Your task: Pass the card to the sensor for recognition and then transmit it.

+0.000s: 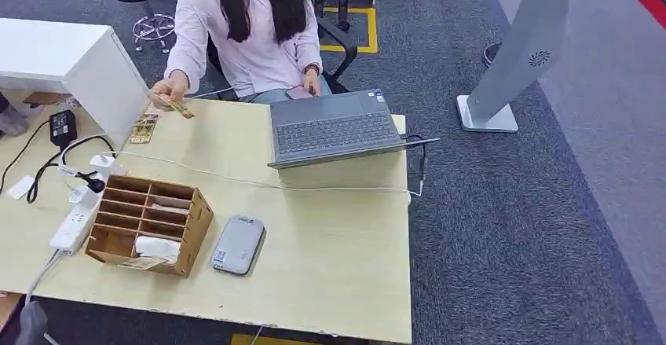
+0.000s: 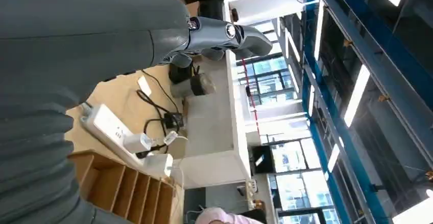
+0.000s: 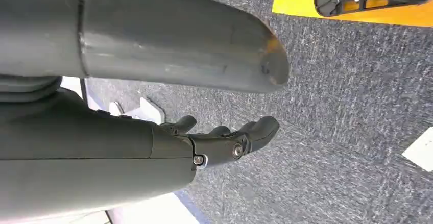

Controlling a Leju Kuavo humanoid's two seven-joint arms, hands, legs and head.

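Observation:
A person in a pink shirt sits at the far side of the table (image 1: 330, 266) and holds a yellowish card (image 1: 179, 109) above its far left part. Another card (image 1: 143, 130) lies flat on the table just below it. The grey flat sensor (image 1: 237, 244) rests near the front, beside a wooden organizer (image 1: 149, 223) with a card (image 1: 141, 263) at its front slot. My left hand (image 2: 224, 35) hangs near the table's left side, its fingers stretched out and holding nothing. My right hand (image 3: 224, 140) is over the carpet, fingers loosely extended and empty.
An open laptop (image 1: 334, 129) stands at the far middle, with a white cable running across the table. A power strip (image 1: 75, 223) and plugs lie at the left edge. A white cabinet (image 1: 71, 62) stands at the far left, a kiosk stand (image 1: 510, 70) on the carpet at right.

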